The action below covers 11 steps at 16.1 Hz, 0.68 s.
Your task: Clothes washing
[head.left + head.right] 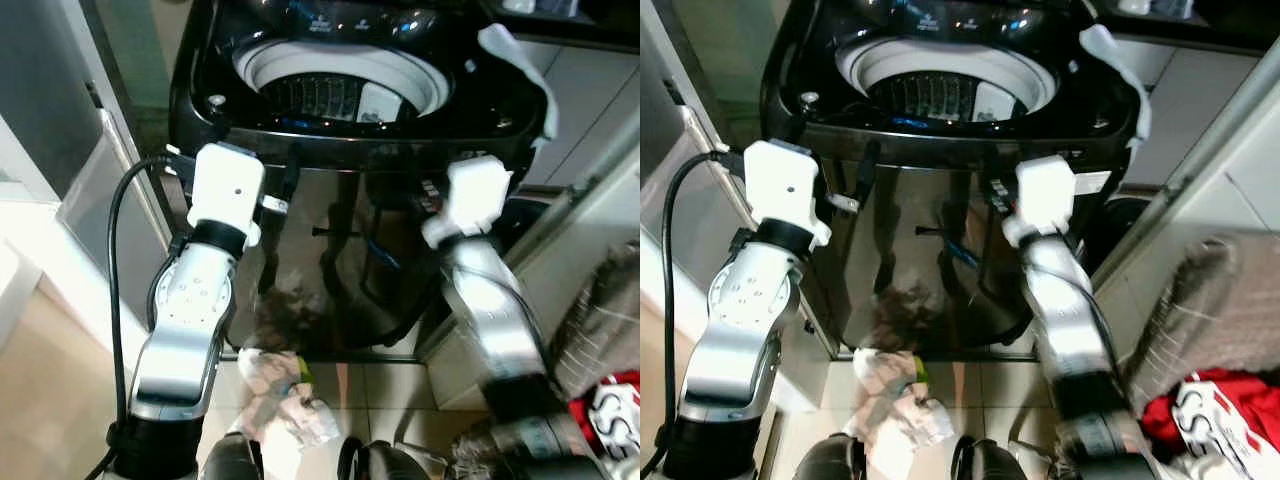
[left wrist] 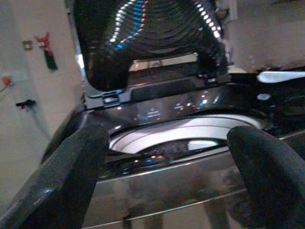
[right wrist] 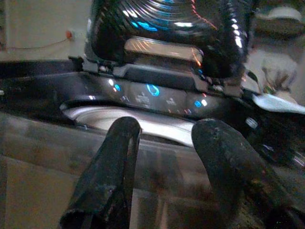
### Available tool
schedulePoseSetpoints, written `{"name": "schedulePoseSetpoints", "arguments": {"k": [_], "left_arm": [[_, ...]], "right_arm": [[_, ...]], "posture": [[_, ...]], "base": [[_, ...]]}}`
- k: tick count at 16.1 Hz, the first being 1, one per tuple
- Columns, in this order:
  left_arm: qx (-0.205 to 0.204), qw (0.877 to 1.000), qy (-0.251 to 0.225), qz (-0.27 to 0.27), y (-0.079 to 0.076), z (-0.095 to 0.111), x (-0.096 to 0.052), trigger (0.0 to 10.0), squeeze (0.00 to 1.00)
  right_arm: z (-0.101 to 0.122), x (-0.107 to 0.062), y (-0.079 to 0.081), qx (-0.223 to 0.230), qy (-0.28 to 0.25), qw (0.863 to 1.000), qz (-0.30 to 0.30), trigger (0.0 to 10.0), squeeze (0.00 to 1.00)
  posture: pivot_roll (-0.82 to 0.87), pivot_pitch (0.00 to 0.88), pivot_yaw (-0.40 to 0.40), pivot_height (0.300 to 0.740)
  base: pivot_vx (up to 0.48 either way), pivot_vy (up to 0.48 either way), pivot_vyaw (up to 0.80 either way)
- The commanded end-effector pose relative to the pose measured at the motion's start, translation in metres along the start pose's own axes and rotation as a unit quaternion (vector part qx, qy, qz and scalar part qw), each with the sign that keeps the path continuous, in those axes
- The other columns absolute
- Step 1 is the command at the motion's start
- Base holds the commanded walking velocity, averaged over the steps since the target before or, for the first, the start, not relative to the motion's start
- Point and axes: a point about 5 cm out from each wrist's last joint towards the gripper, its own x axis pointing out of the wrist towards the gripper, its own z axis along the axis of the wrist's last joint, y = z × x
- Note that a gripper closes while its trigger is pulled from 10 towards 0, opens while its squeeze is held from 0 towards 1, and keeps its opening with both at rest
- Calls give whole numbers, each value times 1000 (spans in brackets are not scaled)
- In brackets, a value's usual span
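Crumpled clothes [image 1: 285, 395] lay on the floor at lower centre; both claws — left claw [image 2: 167, 157] spread wide, right claw [image 3: 164, 143] parted — faced the open washing machine [image 1: 340, 85] at the top.

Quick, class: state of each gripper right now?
Left gripper: open, holding nothing, in front of the washing machine.
Right gripper: open, holding nothing.
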Motion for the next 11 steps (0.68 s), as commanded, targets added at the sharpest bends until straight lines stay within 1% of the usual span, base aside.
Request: {"name": "schedulePoseSetpoints", "arguments": {"k": [1,2,3,4,5,6,7,8,10,11], "left_arm": [[0,1000,3,-5,-4,-1,1,10000,0],[12,1000,0,-6,-3,1,0,10000,0],[23,1000,2,-3,-1,0,-1,10000,0],[23,1000,5,1,0,-2,-4,10000,0],[19,1000,12,10,2,-5,-7,10000,0],[17,999,22,23,3,-10,-8,10000,0],[17,999,27,35,3,-12,-7,10000,0],[3,998,41,49,5,-19,-7,10000,0],[-3,996,54,64,7,-24,-8,10000,0],[-7,996,56,67,7,-24,-8,10000,0]], "right_arm": [[12,-6,-3,7,-16,1000,8,10000,0],[14,-24,-6,6,-9,1000,14,10000,0],[14,-36,-7,4,8,1000,17,10000,0],[11,-47,-8,1,34,999,21,10000,0],[1,-52,-7,2,66,998,21,10000,0],[-12,-50,-7,2,95,995,18,10000,0],[-24,-44,-12,18,128,992,-10,10000,0],[-29,-30,-14,15,137,990,-20,10000,0],[-25,-20,-11,15,130,991,-18,10000,0],[-24,-17,-8,16,130,991,-15,10000,0]], "posture": [[8,23,-55,732],[10,19,-53,732],[7,16,-52,732],[7,16,-52,732],[7,16,-52,732],[0,7,-40,732],[5,5,-39,732],[11,4,-36,732],[22,5,-35,732],[28,6,-37,732]], "base": [[0,0,0],[0,0,0],[0,0,0],[0,0,0],[0,0,0],[0,0,0],[0,0,0],[0,0,0],[0,0,0],[-251,0,0]]}}
